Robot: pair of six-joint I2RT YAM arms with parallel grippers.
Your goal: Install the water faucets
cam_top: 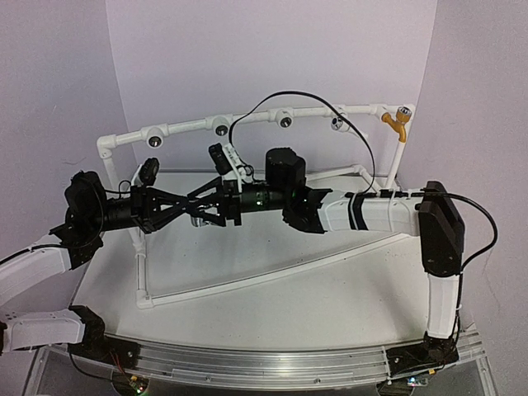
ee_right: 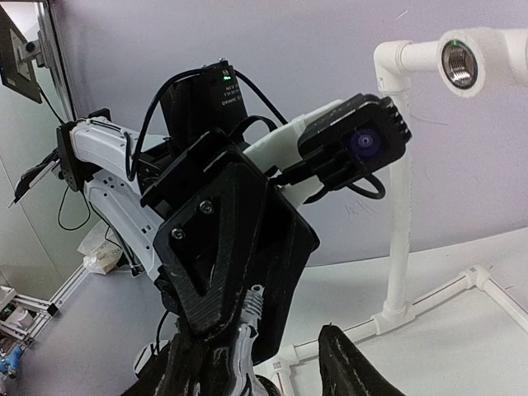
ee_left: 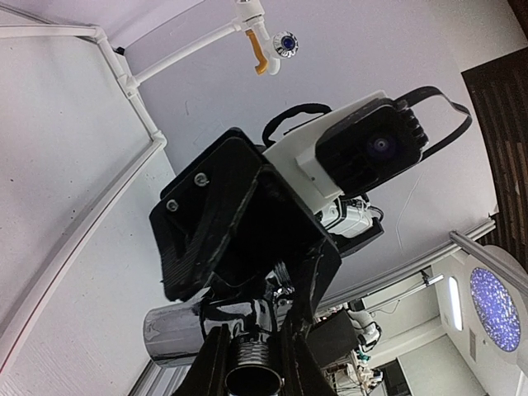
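The left end effector [ee_left: 252, 367] is clenched on the silver faucet [ee_left: 175, 334], holding it in the air above the desk [cam_top: 289, 305], in front of the white pipe frame [cam_top: 190, 125]. The right end effector [ee_right: 264, 371] faces it tip to tip, released, with its jaws parted. The orange-yellow faucet [cam_top: 398, 124] sits at the frame's far right corner.

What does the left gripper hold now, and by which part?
The left gripper holds the silver faucet, clamped at its threaded end.
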